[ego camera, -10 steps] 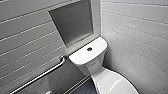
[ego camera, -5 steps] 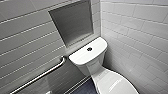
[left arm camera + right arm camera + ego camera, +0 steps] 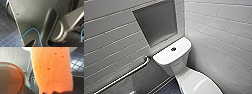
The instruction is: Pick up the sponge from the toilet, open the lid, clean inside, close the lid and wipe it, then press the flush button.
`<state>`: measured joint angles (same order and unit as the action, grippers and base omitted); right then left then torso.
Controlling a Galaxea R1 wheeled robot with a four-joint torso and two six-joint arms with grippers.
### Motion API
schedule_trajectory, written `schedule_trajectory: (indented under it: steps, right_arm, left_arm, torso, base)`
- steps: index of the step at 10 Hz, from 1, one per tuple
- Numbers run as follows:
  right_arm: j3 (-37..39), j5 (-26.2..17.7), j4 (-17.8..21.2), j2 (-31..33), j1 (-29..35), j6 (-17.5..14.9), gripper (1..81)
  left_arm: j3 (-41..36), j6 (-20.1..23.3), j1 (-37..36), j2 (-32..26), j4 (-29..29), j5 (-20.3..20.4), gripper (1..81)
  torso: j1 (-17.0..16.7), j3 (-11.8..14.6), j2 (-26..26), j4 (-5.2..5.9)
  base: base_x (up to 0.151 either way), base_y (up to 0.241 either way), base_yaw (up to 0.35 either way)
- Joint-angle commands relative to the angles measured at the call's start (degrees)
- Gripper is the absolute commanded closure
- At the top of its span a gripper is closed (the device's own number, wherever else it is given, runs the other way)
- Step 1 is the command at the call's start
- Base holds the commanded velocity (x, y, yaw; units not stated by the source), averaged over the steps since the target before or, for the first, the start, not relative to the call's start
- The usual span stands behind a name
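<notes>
One sponge sits clamped in the right jaws; one toilet, one flush button, lid down.

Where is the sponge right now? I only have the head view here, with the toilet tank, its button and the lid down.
Observer: In the right wrist view the sponge is close up, orange and porous. Its end sits at the right end effector, which looks shut on it.
Operator: Is it resting on anything?
Observer: It looks lifted, with dark square floor tiles showing behind it.
Operator: And what does the left arm's camera see?
Observer: A blue cable curves across the robot's own dark body.
</notes>
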<state>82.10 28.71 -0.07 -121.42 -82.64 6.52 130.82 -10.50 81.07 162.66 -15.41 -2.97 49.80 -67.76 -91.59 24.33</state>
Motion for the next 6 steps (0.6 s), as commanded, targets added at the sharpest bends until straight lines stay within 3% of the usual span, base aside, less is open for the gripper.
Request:
schedule_trajectory:
  steps: [1, 3, 6]
  right_arm:
    - [-13.29, -1.19, 3.13, 8.7, 13.57, 0.07, 81.1]
    - [-12.52, -6.88, 9.19, 7.31, 24.64, 0.16, 81.1]
    - [-5.41, -12.96, 15.44, 2.84, 36.0, 0.33, 81.1]
  left_arm:
    - [1.9, 0.39, 0.28, -0.23, -0.85, -4.06, 1.0]
    - [3.22, 0.65, 0.28, 1.35, -0.85, -4.06, 1.0]
    - [3.22, 1.09, 0.37, 2.32, -0.85, -4.14, 1.0]
  torso:
    - [0.0, 0.0, 0.0, 0.0]
    - [0.0, 0.0, 0.0, 0.0]
    - [0.0, 0.0, 0.0, 0.0]
  base:
    - [0.0, 0.0, 0.0]
    - [0.0, 0.0, 0.0]
    - [0.0, 0.0, 0.0]
